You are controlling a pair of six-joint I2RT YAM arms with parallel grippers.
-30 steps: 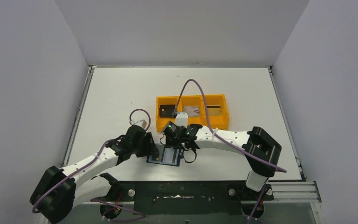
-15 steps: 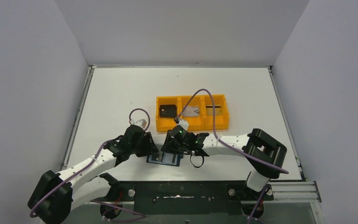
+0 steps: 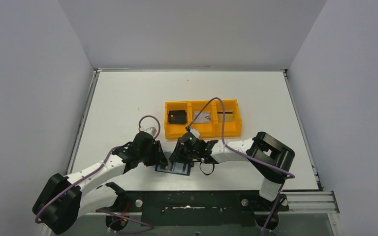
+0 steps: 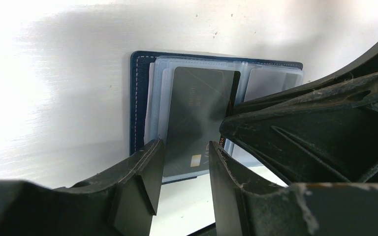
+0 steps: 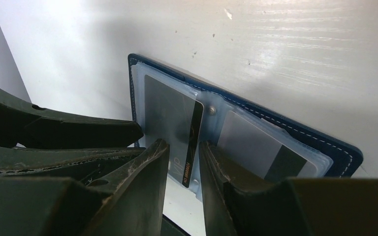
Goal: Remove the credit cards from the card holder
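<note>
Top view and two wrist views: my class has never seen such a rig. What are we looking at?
Two robot arms stand at the near edge of a table. One camera looks down from above; one sits on each wrist. On the table lie an open blue card holder and an orange tray with cards inside. The left hand stands open over a dark card in the holder. The right hand straddles that card's edge; whether it pinches it is unclear.

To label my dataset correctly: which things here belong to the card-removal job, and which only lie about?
Job: card holder, its dark card, second pocketed card, left hand, right hand; probably silver-grey card, gold striped card.
Lying about: orange tray holding those two, dark item in it.
</note>
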